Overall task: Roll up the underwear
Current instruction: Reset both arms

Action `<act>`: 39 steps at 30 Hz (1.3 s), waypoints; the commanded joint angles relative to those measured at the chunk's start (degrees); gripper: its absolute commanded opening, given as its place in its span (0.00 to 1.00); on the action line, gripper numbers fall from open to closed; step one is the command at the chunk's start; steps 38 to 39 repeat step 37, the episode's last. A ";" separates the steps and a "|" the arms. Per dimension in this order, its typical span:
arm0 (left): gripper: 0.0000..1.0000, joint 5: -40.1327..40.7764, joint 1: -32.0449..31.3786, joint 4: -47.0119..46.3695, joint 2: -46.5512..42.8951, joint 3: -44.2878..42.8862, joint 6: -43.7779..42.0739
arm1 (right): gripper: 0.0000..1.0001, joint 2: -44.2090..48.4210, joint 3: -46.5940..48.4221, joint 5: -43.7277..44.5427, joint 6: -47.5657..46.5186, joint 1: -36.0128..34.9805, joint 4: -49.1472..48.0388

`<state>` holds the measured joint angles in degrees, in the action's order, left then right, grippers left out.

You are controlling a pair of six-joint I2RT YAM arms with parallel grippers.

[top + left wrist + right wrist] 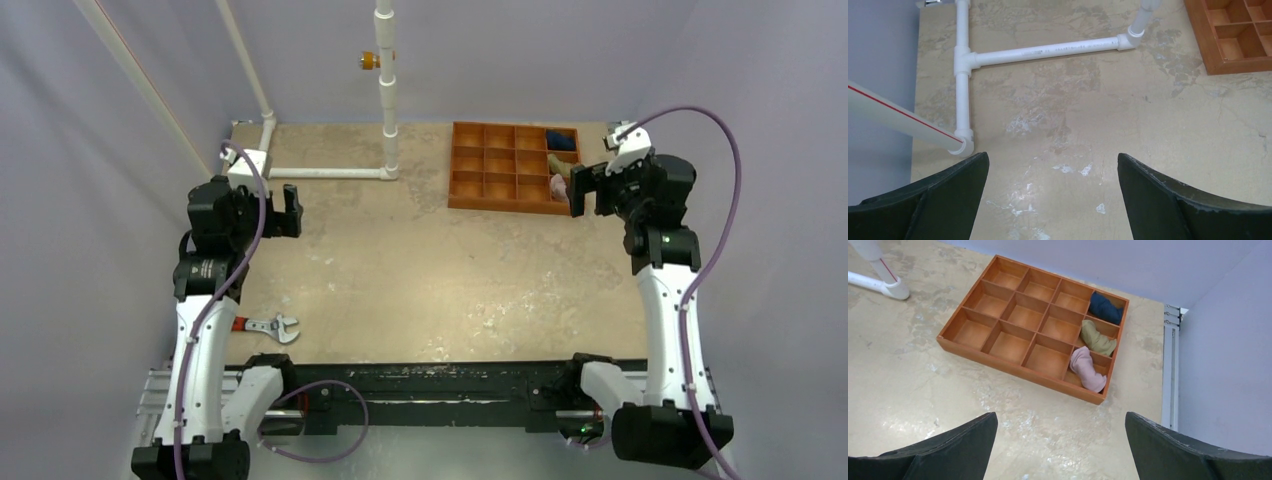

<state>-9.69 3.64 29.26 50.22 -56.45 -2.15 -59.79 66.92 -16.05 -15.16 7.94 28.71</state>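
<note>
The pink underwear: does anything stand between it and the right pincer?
Nothing visible does. The underwear lies uncovered in the tray, near right compartment; only the tray wall rings it. The right pincer is open, apart from it.

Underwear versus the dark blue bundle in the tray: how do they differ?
The underwear is pale pink; the dark blue bundle is navy. The underwear sits in the right column's nearest compartment, the dark blue bundle its farthest. The underwear lies stretched and twisted, the dark blue bundle more compact. Both are bunched cloth in the tray.

Pale lilac walls point(500, 50) all round, a mottled beige worktop point(400, 260), white pipes point(386, 80) at the back.
</note>
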 commanded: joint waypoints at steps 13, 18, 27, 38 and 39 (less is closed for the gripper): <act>1.00 -0.77 0.37 -5.09 -9.76 9.10 -1.52 | 0.99 19.67 -17.89 -0.23 5.46 0.24 -10.91; 1.00 -2.06 0.40 -4.29 -8.57 10.10 -2.94 | 0.99 19.22 -16.36 -2.63 5.40 0.40 -9.28; 1.00 -2.63 0.71 -3.42 -6.99 10.58 -3.63 | 0.99 18.66 -16.69 -4.91 2.70 0.32 -7.95; 1.00 -4.05 0.76 -3.02 -5.80 10.61 -3.53 | 0.99 18.22 -16.71 -4.60 2.40 0.33 -8.07; 1.00 -4.05 0.76 -3.02 -5.80 10.61 -3.53 | 0.99 18.22 -16.71 -4.60 2.40 0.33 -8.07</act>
